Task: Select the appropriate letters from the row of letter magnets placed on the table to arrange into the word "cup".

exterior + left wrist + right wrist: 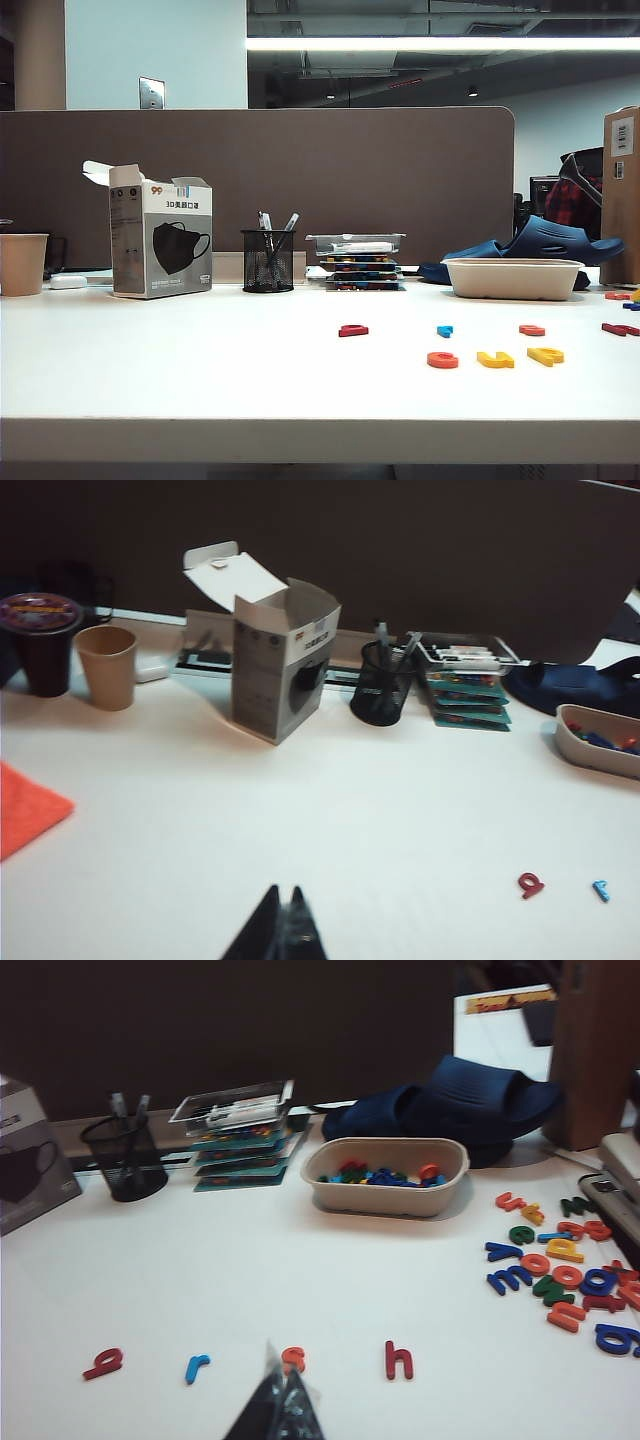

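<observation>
The three letters lay flat on the white table [200, 370] in one line near its front edge, right of centre in the exterior view: an orange-red c [442, 360], a yellow u [495, 359] and a yellow p [545, 355]. They stood just beside one another without touching, the line running left to right and climbing slightly toward the p. All three were tiny against the mesh pen cup [268, 261] at the back of the table.

Behind them lay the rest of the row, spaced well apart: a dark red letter [353, 330], a blue letter [444, 330], an orange-red letter [532, 330] and another dark red letter [620, 329].

No arm appeared in the exterior view. The c, u and p did not show in either wrist view, so their relation to either end effector could not be told.

The left end effector [282, 930] was clenched, fingertips together, above bare table, with the dark red and blue letters well off to one side. The right end effector [280, 1405] was clenched and empty, its tip just in front of the orange-red letter.

A tray [388, 1195] of spare letters sat farther back, with loose letters [560, 1270] scattered beside it.
</observation>
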